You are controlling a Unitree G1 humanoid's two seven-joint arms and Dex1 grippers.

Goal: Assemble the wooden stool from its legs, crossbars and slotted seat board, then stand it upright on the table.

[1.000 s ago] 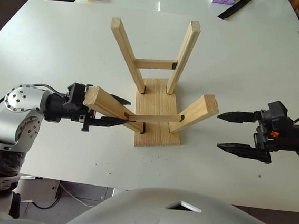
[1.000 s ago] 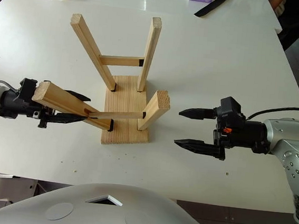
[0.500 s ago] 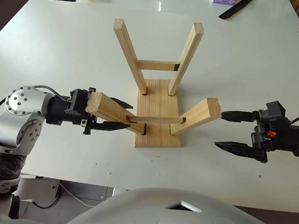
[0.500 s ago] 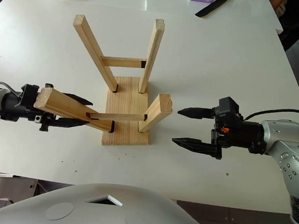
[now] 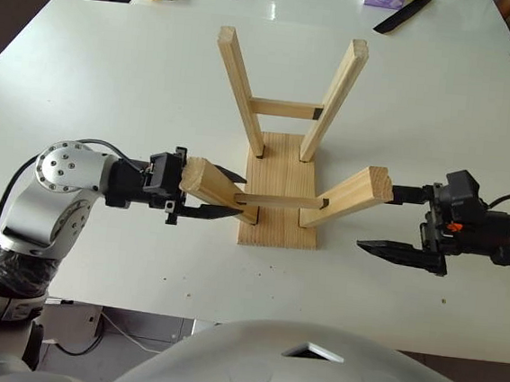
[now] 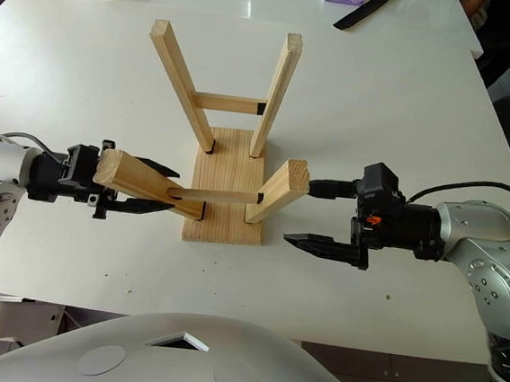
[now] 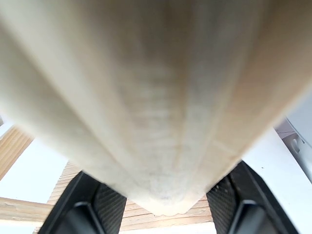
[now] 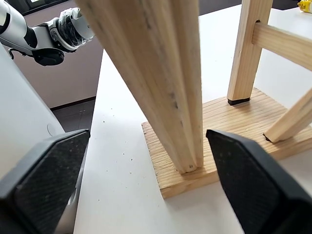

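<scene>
A: Quick status?

B: Stool's upside down, mid tabletop (image 5: 112,78). Seat board (image 5: 278,234) lies flat. Far legs (image 5: 241,86) stand up w/ far crossbar (image 5: 285,109) betw them and look seated. Near pair splays outward: near-left leg (image 5: 204,179) leans left, near-right leg (image 5: 354,196) leans right, near crossbar (image 5: 277,200) spans betw them low down.

A: Arms?

B: Left gripper (image 5: 236,196) has its fingers (image 5: 208,211) clamped on the near-left leg, upper part. Right gripper (image 5: 377,217) has fingers wide, one each side of the near-right leg's top end. Not touching, per wrist view.

A: What could go wrong?

B: My read, not observed:
1) Right closes off-centre or too near the tip, so the leg levers. Its foot could pop from the slot, or the near crossbar end pull out.
2) Arms bring the legs inward at diff rates. Near crossbar racks and binds, joint jams half-in.
3) Nothing pins the seat board. A sideways shove could skid it on the tabletop, or tilt it and rock the far pair loose.
4) Can't tell if the near feet sit fully in their slots, esp. on the left, where the leg blocks the wrist view. If not, pushing upright drives a foot past its slot.

A: Worst one?

B: No. 2, prob.
</scene>
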